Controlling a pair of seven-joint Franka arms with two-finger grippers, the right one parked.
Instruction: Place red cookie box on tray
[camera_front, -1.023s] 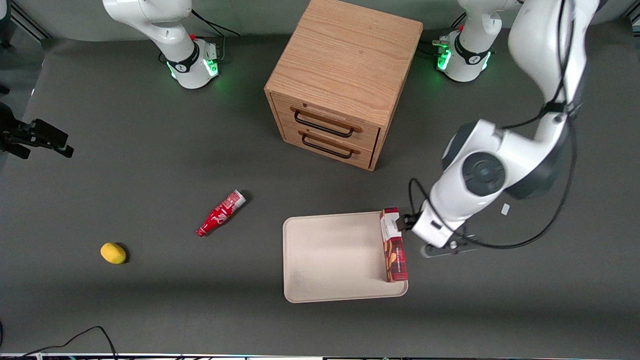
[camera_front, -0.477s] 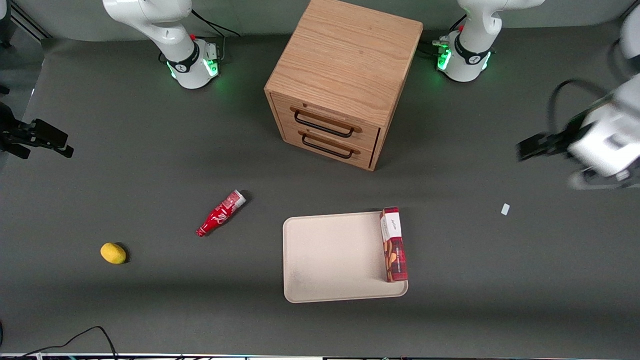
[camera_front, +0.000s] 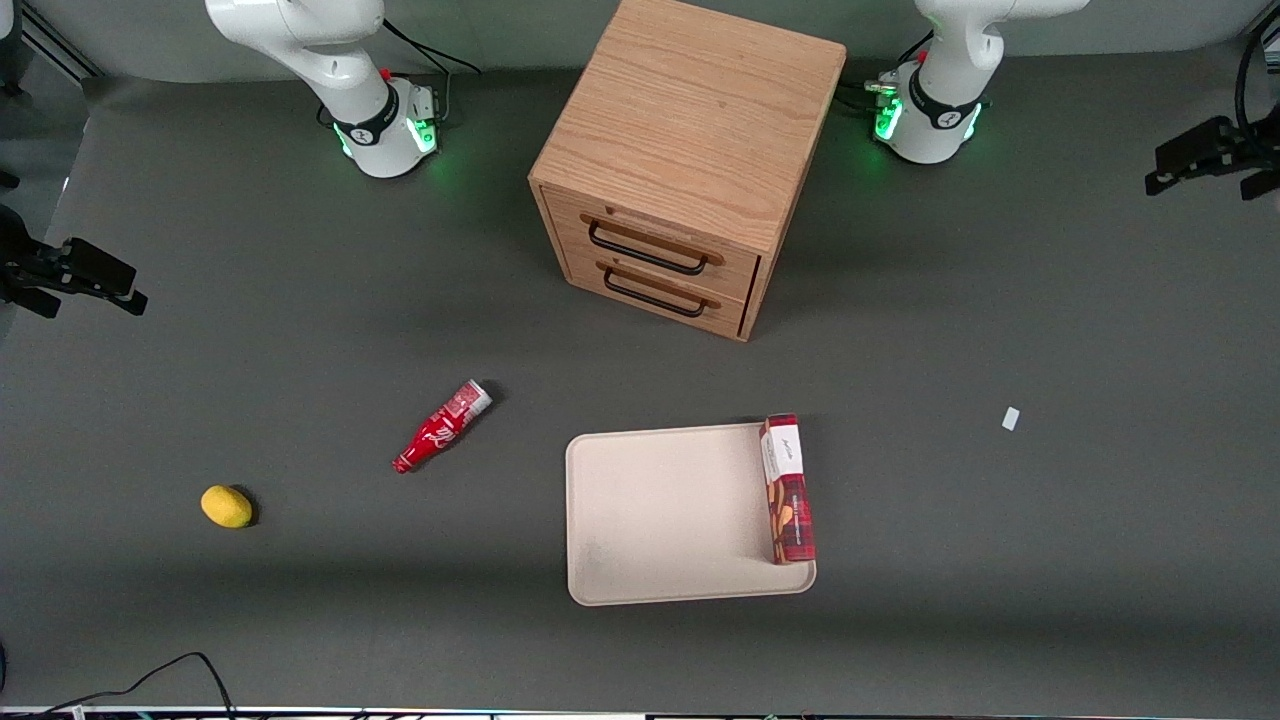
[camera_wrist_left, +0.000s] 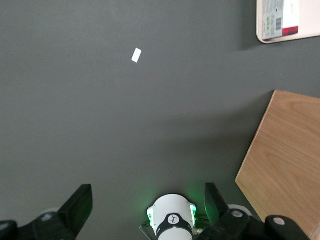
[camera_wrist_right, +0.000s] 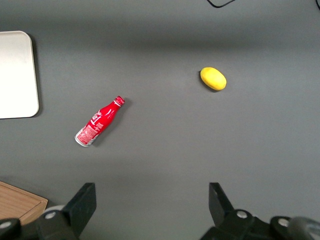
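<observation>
While the gray tabletop (camera_front: 300, 330) spreads wide under everything, the wooden drawer cabinet (camera_front: 690, 170) is the biggest thing on it, standing toward the middle of the tabletop from the claw (camera_wrist_left: 145, 212). That claw hangs high at the working arm's end, well apart from all the objects, its fingers spread wide and holding nothing.

Next in size, the cream tray (camera_front: 660, 520) lies flat, nearer the front camera than the claw and well away from it. On the tray, along the rim on the claw's side, lies the red cookie box (camera_front: 787, 490), lengthwise, its white end panel toward the cabinet. Judging by how it rests, the placing looks done.

A slim cardboard box like this is probably light and stiff enough to lift, though it would dent under a hard squeeze; its long narrow sides near the middle look like the best place to pinch.

Smaller things lie toward the parked arm's end: a red bottle (camera_front: 442, 426) on its side, then a yellow lemon (camera_front: 226, 506). A tiny white scrap (camera_front: 1010, 418) sits closer to the claw.
</observation>
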